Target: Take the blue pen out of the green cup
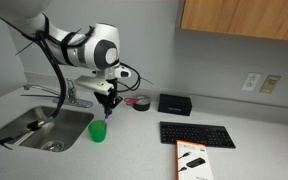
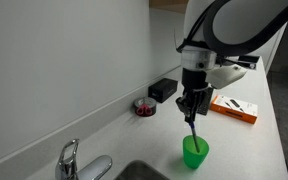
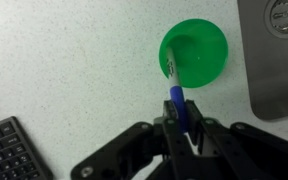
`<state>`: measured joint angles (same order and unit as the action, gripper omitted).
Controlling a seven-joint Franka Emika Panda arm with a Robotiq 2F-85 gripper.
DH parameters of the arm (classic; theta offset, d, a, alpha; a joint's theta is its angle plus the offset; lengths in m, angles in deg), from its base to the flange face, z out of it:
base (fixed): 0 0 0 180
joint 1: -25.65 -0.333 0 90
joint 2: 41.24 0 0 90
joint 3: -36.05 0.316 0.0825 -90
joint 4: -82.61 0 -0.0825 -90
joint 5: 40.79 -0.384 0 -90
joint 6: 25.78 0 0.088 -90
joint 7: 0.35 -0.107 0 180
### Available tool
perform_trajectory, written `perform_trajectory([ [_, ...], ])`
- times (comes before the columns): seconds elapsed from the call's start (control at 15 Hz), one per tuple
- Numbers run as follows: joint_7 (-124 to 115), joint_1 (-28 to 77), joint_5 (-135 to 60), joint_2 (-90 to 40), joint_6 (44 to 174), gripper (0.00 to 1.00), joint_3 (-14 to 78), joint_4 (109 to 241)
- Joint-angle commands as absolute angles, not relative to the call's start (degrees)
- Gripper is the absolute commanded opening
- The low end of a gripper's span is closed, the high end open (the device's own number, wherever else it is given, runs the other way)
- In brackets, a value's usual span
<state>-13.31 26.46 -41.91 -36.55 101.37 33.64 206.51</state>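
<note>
Evidently partway: the gripper (image 3: 181, 120) was clamped on the upper end of the blue pen (image 3: 175, 97), holding it near upright over the green cup (image 3: 206, 55); lower tip hung inside the cup, below the rim; remaining: raise it free, carry it aside. Pen looked thin, short, pale-tipped; cup stood on the counter beside the sink (image 3: 276, 60).

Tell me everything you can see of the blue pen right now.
The thin blue stick-shaped pen looks plastic, with a lighter greyish tip. It hangs roughly upright, upper end clamped in the black gripper, tip down inside the small bright green plastic cup. The tip is not clear of the rim.
</note>
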Motion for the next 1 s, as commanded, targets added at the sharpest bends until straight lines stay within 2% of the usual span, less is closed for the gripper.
perform_trajectory([
  [0.0,-14.5,26.6,-40.7,-45.4,103.0,0.04,33.7,211.3],
  [0.27,-14.6,28.0,-38.2,-51.9,100.3,0.04,33.6,212.8],
  [0.73,-14.1,31.8,-35.1,-51.6,99.0,0.04,32.2,213.4],
  [0.8,-13.2,31.4,-36.5,-51.5,100.2,0.15,32.2,212.9],
  [0.93,-13.2,31.7,-36.4,-51.1,100.2,0.15,32.0,213.4],
])
